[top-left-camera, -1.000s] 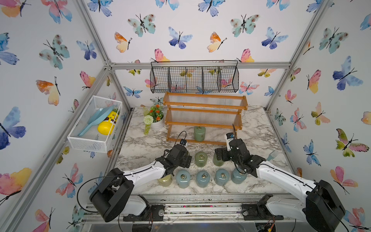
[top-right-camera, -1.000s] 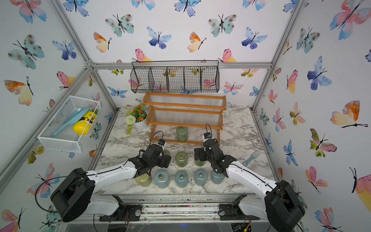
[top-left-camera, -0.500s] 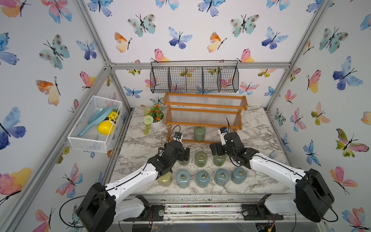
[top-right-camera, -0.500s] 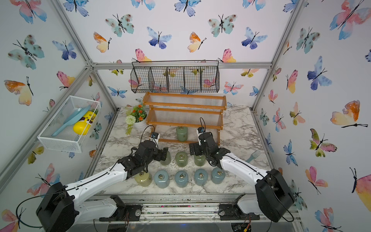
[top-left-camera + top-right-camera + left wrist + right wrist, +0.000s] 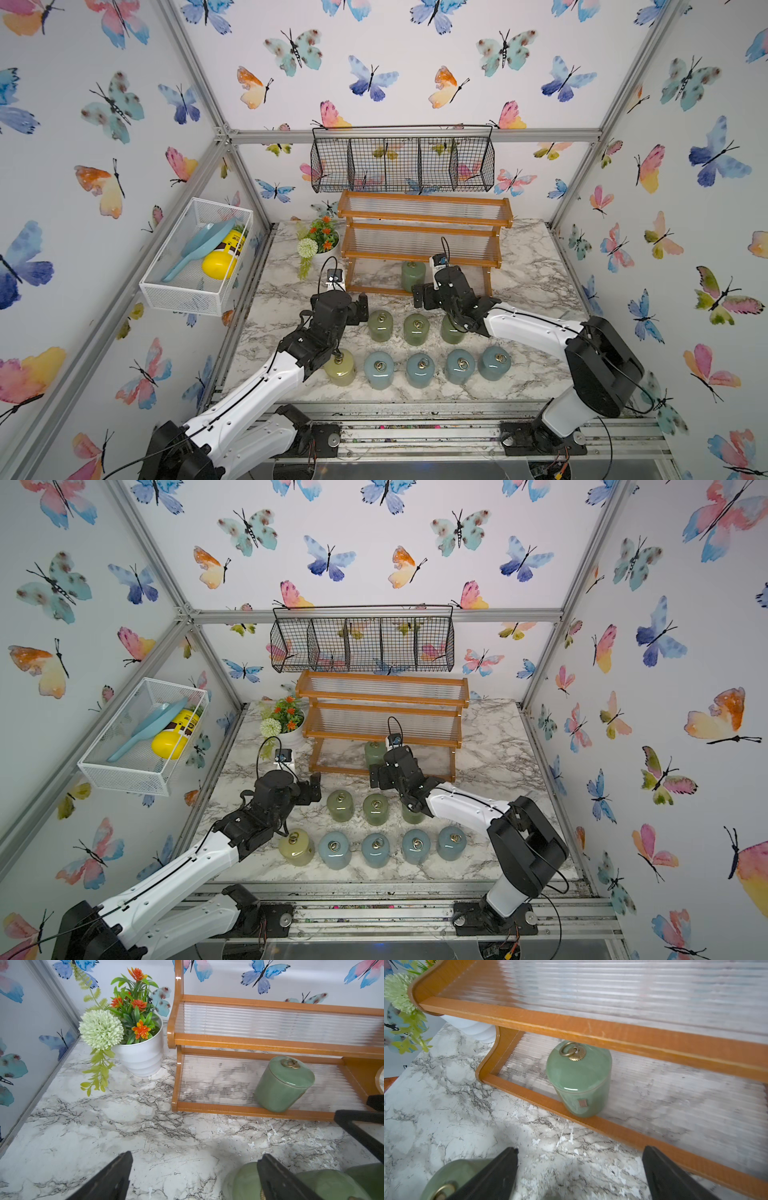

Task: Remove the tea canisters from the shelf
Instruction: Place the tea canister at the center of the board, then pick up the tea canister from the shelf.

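Right wrist view: one green canister (image 5: 579, 1080) stands on the shelf (image 5: 571, 1028), lowest tier. My right gripper (image 5: 580, 1150) faces it, jaws wide and empty so it fits between; my left gripper (image 5: 195, 1156) gapes empty too.

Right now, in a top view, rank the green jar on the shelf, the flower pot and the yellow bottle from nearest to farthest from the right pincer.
1. Green jar, on the shelf's bottom tier, just ahead of the right pincer.
2. Flower pot, on the table left of the shelf.
3. Yellow bottle, in the white basket on the left wall.
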`<state>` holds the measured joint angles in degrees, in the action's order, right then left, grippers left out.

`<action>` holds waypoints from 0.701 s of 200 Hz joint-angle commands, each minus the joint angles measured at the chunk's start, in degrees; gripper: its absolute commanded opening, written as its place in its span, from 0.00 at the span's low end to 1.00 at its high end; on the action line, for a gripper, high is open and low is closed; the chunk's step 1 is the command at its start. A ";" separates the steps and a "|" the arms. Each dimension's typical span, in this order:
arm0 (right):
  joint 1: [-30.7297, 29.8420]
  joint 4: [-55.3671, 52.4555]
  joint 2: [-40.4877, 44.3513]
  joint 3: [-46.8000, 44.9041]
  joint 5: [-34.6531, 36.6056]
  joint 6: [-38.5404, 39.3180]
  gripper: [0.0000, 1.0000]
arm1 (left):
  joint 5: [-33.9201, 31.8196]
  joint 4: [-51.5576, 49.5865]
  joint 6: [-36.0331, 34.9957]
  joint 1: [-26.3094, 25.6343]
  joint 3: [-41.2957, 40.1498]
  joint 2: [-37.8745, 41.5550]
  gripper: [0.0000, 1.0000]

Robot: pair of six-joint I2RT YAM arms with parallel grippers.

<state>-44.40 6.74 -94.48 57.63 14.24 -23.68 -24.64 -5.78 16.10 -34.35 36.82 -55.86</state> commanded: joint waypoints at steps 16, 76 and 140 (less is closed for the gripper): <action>-0.67 3.13 -5.15 4.12 4.44 -1.15 1.00 | 2.10 -1.66 -0.63 1.20 -0.34 0.68 0.99; -0.69 6.00 -10.79 7.95 5.66 -0.39 1.00 | 2.85 -1.90 -0.53 2.35 -0.69 -0.74 0.98; -0.69 6.86 -14.53 10.69 7.33 0.13 1.00 | 3.37 -1.95 0.78 2.55 -2.14 -0.40 0.98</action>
<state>-44.88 12.25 -107.55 66.39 19.35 -24.14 -21.93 -7.51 16.14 -32.18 35.14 -56.36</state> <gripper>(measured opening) 0.995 0.985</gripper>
